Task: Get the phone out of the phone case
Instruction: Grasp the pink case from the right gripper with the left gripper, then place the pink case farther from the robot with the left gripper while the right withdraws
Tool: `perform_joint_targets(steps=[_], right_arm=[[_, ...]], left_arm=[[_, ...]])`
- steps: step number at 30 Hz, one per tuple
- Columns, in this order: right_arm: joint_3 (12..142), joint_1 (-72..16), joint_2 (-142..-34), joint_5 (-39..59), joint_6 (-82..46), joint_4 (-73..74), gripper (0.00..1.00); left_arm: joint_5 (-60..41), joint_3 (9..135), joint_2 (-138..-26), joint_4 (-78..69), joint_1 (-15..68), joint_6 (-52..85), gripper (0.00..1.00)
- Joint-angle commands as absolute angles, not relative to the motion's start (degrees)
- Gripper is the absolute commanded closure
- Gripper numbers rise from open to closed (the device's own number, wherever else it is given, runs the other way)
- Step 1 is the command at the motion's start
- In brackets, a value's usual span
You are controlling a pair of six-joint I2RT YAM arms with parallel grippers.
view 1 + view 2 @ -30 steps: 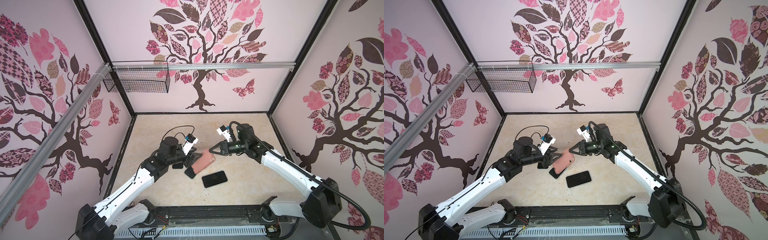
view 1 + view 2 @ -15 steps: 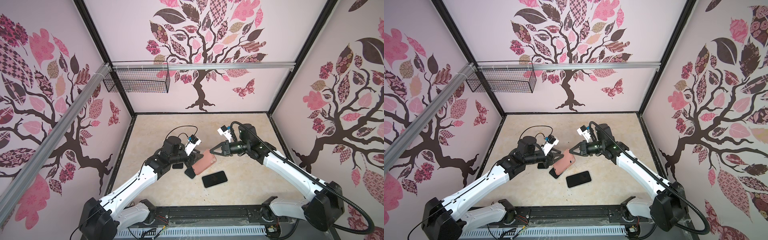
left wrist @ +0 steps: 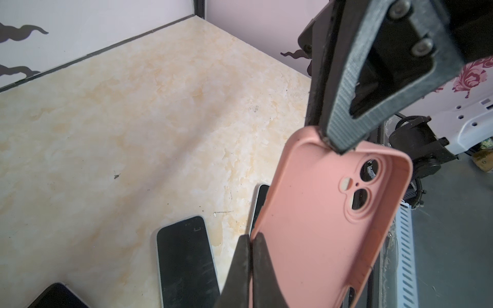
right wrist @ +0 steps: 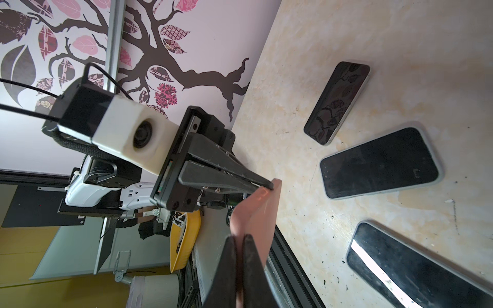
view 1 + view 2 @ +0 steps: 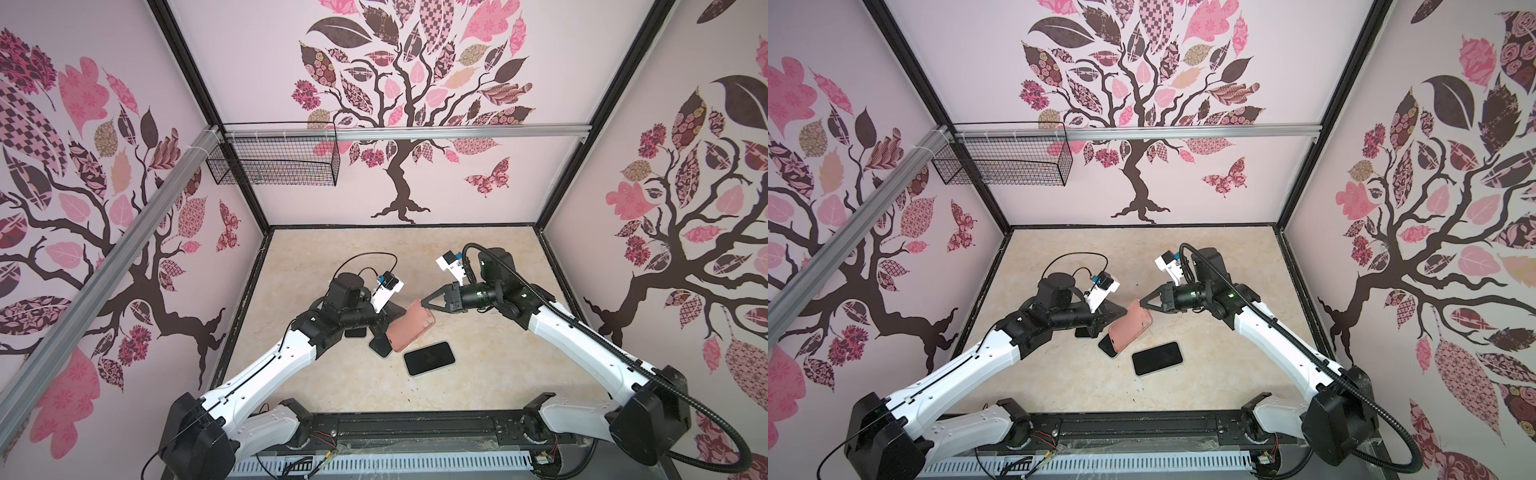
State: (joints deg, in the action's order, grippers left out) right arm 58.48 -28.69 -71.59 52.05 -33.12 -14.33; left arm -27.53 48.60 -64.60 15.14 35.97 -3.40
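A pink phone case (image 5: 409,330) hangs tilted above the table, held at two edges. Its inside (image 3: 320,226) is bare, and I see through its camera holes. My left gripper (image 3: 250,240) is shut on the case's side wall, seen also in a top view (image 5: 1121,313). My right gripper (image 4: 240,240) is shut on the case's end by the camera holes (image 5: 424,302). Three dark phones lie screen-up on the table: one (image 5: 429,358) in front of the case, one (image 5: 381,347) partly under it, one (image 5: 355,331) under my left arm. Which phone came from the case I cannot tell.
The beige marble table (image 5: 478,266) is walled on three sides. A black wire basket (image 5: 272,164) hangs on the back wall at the left. A black rail (image 5: 415,426) runs along the table's front edge between the arm bases.
My left gripper has closed on the case's side wall. The right gripper and the case have stayed where they were.
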Motion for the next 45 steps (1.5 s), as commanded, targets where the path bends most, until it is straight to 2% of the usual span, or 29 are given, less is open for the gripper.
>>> perform_joint_targets(steps=[1,5,6,8,10,15,16,17,19,22,25,31,45], right_arm=[[59.4,-28.5,-69.3,52.5,-32.2,-13.6,1.0],[59.3,-28.5,-69.1,51.0,-31.4,-13.4,1.0],[59.0,-28.5,-68.9,49.7,-31.0,-13.3,0.89],[57.9,-28.6,-68.1,44.7,-30.0,-13.1,0.55],[57.2,-28.5,-67.7,37.4,-29.0,-14.5,0.37],[57.8,-28.5,-70.2,18.1,-27.9,-20.9,0.12],[58.7,-28.5,-71.2,14.4,-28.3,-22.4,0.03],[59.6,-28.5,-72.2,11.3,-29.4,-23.8,0.01],[61.1,-28.5,-73.7,6.0,-30.5,-25.8,0.0],[61.1,-28.5,-73.3,1.6,-30.1,-25.6,0.0],[57.7,-28.5,-71.1,1.3,-29.5,-22.6,0.01],[55.0,-28.5,-66.5,1.5,-27.1,-22.0,0.01],[54.2,-28.5,-65.2,3.6,-24.4,-23.8,0.01]], left_arm=[[-25.2,48.0,-64.0,15.5,35.8,-3.0,1.0],[-23.0,48.6,-64.1,16.4,35.8,-2.4,1.0],[-22.1,48.9,-64.2,16.8,35.8,-1.9,1.0],[-19.1,49.4,-64.3,17.0,35.8,0.0,1.0],[-15.5,50.2,-64.7,17.9,35.8,1.5,1.0],[-4.5,53.4,-68.2,21.9,34.6,5.2,1.0],[-2.5,54.0,-69.3,22.4,33.6,6.5,1.0],[-2.4,54.6,-70.6,23.0,32.3,7.6,1.0],[-4.1,57.2,-73.7,24.4,28.8,9.7,1.0],[-0.9,62.3,-79.1,27.7,26.4,11.2,1.0],[0.5,68.7,-85.4,31.8,23.8,11.9,1.0],[-4.6,76.3,-96.3,32.9,15.6,13.2,1.0],[-2.5,97.9,-118.9,42.6,10.5,10.3,1.0]])
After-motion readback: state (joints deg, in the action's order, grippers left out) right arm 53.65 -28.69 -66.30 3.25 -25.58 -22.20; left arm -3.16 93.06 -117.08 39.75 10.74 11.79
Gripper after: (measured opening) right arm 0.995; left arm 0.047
